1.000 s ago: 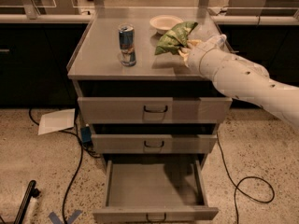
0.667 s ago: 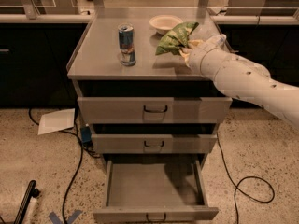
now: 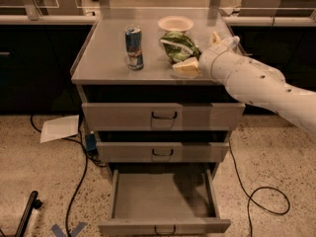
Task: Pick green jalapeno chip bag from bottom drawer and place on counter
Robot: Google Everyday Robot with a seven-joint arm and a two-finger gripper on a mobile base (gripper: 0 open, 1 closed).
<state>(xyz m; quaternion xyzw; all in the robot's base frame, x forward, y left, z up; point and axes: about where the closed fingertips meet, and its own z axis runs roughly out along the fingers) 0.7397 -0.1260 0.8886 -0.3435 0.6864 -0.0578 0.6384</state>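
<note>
The gripper [image 3: 200,52] sits over the right part of the surface [image 3: 106,53], fingers spread, one pale fingertip [image 3: 186,68] resting low beside the green jalapeno chip bag [image 3: 178,46]. The bag lies on the surface, partly between the fingers (its white markings cannot be read). A blue and silver drink can [image 3: 134,47] stands upright to the bag's left, lettering illegible. A pale bowl [image 3: 175,22] sits just behind the bag. The bottom drawer [image 3: 165,226] is pulled out.
</note>
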